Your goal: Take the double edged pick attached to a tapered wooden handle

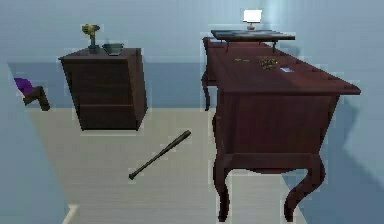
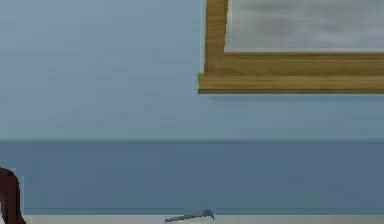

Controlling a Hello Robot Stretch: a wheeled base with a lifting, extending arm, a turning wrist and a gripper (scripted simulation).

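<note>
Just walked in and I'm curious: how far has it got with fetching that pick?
Done, it seems: finding it. A small grey tool with a cross head, likely the pick, lies on the floor by the wall in the arm side view. In hand, probably: lining up beside it. Left: reaching out and lifting it. The bat on the floor isn't the target.

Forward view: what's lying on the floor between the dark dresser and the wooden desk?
A dark baseball bat lies slantwise on the pale floor between the dresser and the desk, seen in the forward view.
</note>
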